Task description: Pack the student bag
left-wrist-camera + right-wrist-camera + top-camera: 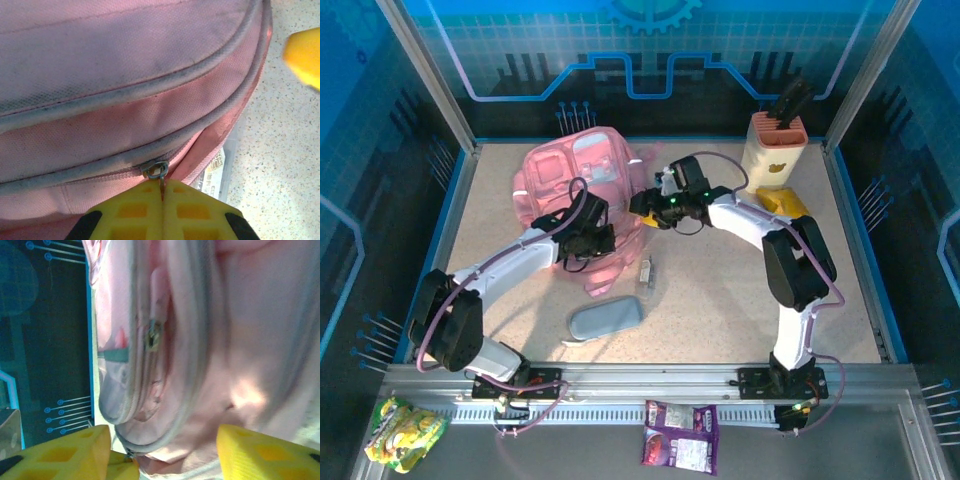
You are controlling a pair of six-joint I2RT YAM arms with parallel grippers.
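The left claw (pixel 162 189) pinches the zip pull (pixel 156 170) of the shut student bag (pixel 582 190). The right claw (pixel 165 450) is apart beside it. The pencil case (pixel 607 320) waits unpacked.

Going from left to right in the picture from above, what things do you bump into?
First the yellow-green snack packet, then the pink student bag, then the purple snack packet, then the cream holder with black tools.

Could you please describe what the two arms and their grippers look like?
The left arm and right arm have white links, black joints and looping lilac cables. The left gripper and right gripper have yellow fingers with square recesses.
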